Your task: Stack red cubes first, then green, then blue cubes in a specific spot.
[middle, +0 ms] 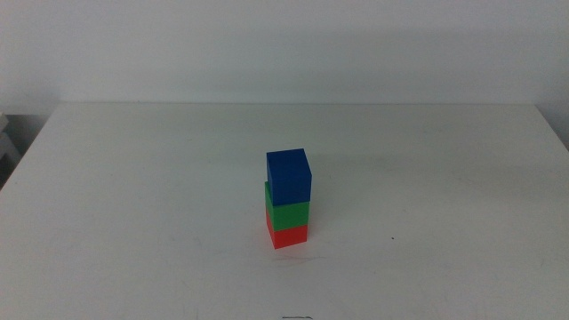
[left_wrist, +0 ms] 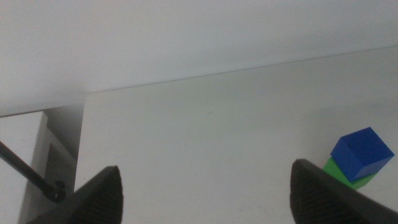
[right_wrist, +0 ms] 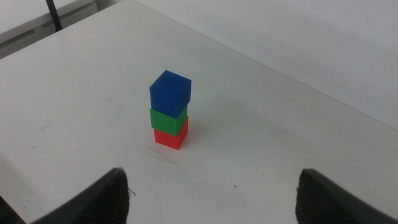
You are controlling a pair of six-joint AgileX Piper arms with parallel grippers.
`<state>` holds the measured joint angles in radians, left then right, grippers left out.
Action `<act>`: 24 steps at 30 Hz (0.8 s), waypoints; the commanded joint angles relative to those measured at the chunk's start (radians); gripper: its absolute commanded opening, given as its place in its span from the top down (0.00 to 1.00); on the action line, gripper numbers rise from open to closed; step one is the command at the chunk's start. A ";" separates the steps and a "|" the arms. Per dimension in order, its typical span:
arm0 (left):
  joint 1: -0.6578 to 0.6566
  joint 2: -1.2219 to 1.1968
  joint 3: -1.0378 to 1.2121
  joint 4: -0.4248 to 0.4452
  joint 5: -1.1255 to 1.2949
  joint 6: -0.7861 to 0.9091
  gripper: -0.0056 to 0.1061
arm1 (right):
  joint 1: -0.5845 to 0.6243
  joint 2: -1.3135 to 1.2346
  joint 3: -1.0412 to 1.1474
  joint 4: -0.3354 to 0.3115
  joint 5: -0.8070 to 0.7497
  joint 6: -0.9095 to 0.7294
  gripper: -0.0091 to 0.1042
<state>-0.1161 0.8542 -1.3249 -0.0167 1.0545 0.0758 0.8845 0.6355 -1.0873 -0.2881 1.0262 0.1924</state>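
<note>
A three-cube tower stands near the middle of the white table. The red cube (middle: 287,235) is at the bottom, the green cube (middle: 287,214) sits on it, and the blue cube (middle: 289,177) is on top, turned slightly. The right wrist view shows the same tower: red cube (right_wrist: 170,137), green cube (right_wrist: 168,121), blue cube (right_wrist: 170,92). In the left wrist view only the blue cube (left_wrist: 362,152) and part of the green cube (left_wrist: 346,176) show. My left gripper (left_wrist: 205,199) and right gripper (right_wrist: 214,199) are both open, empty and drawn back from the tower. Neither arm shows in the middle view.
The white table (middle: 133,196) is bare around the tower. Its far edge meets a white wall. A dark gap and a thin black rod (left_wrist: 28,171) lie beyond the table's side edge in the left wrist view.
</note>
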 commanded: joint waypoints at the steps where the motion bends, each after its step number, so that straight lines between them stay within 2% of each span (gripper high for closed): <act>1: -0.002 -0.014 -0.020 -0.004 -0.068 -0.002 0.15 | -0.002 0.010 -0.022 -0.033 -0.069 -0.009 0.14; 12: -0.002 -0.130 0.024 -0.004 -0.082 -0.002 0.15 | -0.002 0.010 -0.020 -0.032 -0.069 -0.009 0.14; 19: -0.002 -0.320 0.314 -0.004 -0.219 -0.002 0.15 | -0.002 0.012 -0.008 -0.056 -0.089 -0.009 0.14; 24: -0.002 -0.466 0.540 -0.003 -0.332 -0.002 0.15 | -0.005 0.008 0.067 -0.075 -0.252 -0.009 0.14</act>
<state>-0.1161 0.4086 -0.8122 -0.0167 0.8403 0.0778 0.8845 0.6355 -1.0225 -0.3318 0.9037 0.1924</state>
